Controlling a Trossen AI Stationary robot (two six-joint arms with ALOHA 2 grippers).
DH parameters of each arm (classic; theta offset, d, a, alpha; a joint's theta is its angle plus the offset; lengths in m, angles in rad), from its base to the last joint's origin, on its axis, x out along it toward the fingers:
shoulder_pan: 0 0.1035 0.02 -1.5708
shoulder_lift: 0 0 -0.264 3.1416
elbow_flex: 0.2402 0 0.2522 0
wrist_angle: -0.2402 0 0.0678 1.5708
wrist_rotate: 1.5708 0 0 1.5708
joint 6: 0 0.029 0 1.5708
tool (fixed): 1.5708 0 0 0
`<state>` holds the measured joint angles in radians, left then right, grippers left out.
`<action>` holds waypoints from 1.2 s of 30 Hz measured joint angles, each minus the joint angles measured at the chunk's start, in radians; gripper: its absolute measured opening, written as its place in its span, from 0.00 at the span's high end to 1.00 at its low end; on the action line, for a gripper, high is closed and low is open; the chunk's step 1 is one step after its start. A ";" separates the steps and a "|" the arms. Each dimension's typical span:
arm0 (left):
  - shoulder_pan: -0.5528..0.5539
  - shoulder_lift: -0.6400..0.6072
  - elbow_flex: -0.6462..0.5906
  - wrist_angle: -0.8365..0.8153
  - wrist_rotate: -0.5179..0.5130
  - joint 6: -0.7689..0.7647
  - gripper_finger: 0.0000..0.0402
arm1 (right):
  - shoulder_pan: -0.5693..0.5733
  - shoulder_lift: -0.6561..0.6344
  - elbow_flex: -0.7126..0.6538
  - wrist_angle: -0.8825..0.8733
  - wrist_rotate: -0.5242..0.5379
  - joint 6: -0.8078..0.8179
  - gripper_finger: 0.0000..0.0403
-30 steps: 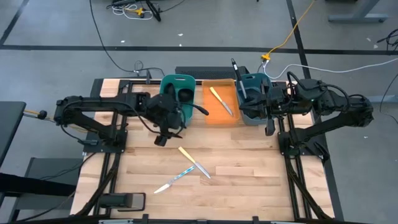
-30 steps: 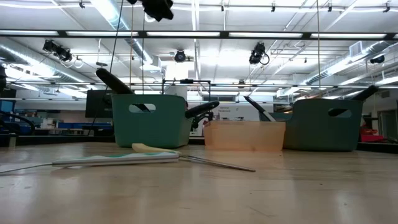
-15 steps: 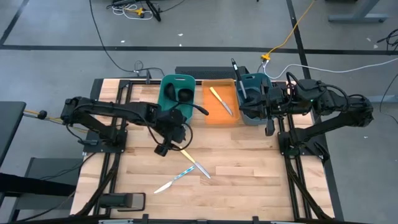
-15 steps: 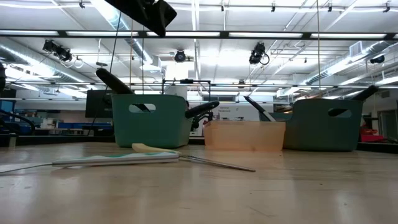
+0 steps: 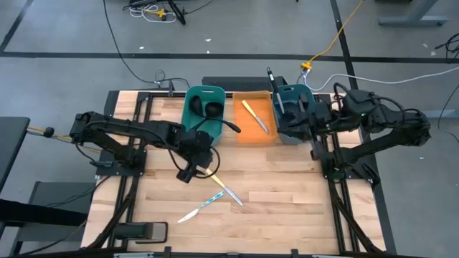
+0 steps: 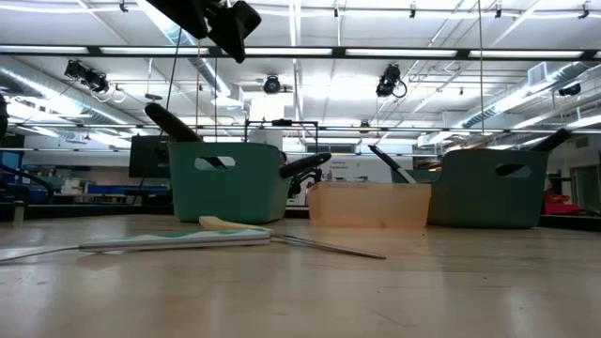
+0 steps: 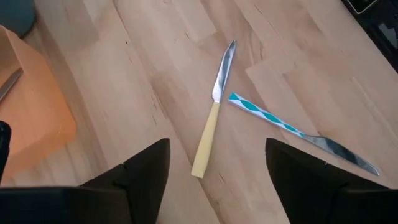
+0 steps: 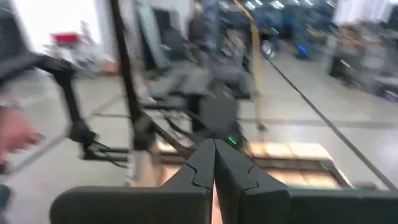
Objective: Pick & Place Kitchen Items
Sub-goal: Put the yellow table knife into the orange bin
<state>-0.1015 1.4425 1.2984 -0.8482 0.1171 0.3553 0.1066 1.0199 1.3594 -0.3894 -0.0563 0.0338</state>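
High above the yellow-handled knife point(image 7: 212, 121), the left gripper point(image 7: 217, 180) hovers wide open and empty, while the right gripper point(image 8: 214, 167) sits pinched closed, well away.

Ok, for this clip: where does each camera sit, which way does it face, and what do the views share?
High: overhead, straight down on the table; both arms show.
Low: table height, level across to the bins; one arm at top.
Left wrist: above the left gripper, open, looking down at the yellow-handled knife and the blue-handled knife.
Right wrist: past the shut right gripper into the room.
Shared: high and left wrist both show the two knives.
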 joint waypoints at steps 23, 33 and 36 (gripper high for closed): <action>-0.004 -0.002 -0.032 0.066 -0.012 0.000 0.31 | 0.000 -0.005 0.000 0.128 -0.050 0.006 0.98; -0.004 -0.002 -0.042 0.088 0.006 0.043 0.26 | 0.000 -0.005 0.000 0.125 -0.039 0.002 0.98; -0.004 -0.002 -0.042 0.091 0.007 0.041 0.24 | 0.000 -0.005 0.000 0.124 -0.038 -0.010 0.98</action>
<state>-0.1051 1.4406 1.2560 -0.7570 0.1242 0.3967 0.1062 1.0149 1.3594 -0.2653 -0.0940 0.0240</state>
